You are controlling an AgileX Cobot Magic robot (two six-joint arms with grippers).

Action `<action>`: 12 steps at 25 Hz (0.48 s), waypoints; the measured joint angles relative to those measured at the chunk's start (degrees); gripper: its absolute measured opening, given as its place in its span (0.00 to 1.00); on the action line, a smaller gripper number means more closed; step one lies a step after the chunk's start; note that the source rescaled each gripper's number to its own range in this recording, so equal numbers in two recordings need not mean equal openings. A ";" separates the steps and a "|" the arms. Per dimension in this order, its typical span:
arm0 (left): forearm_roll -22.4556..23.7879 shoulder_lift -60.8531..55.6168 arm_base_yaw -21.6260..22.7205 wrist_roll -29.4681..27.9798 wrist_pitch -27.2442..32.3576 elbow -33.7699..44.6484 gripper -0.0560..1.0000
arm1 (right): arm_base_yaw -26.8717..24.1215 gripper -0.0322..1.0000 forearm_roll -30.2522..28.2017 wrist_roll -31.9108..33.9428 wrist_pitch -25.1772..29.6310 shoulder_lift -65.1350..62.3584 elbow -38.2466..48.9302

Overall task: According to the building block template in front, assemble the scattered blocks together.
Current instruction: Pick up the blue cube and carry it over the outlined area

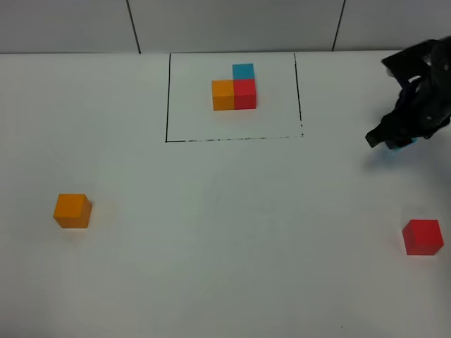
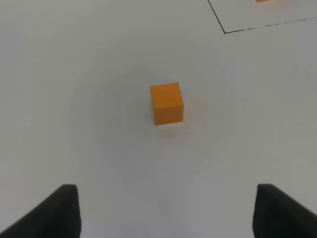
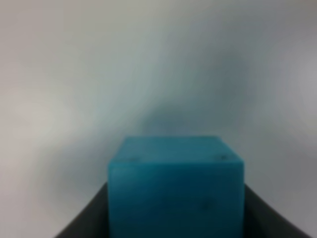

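The right gripper [image 1: 392,141] is clamped on the blue cube [image 3: 176,193], which sits squarely between its two dark fingers [image 3: 86,220], one flat face toward the wrist camera. This is to the right of the building block template [image 1: 236,93]. The left gripper [image 2: 166,210] stands open, and the orange cube [image 2: 167,103] rests flat on the white table [image 1: 232,232] ahead of it, centred between the fingertips but well apart from them. The red cube [image 1: 423,236] lies near the table's right edge.
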 joint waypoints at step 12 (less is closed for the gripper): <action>0.00 0.00 0.00 0.00 0.00 0.00 0.65 | 21.37 0.04 -4.45 -49.01 9.66 1.34 -5.04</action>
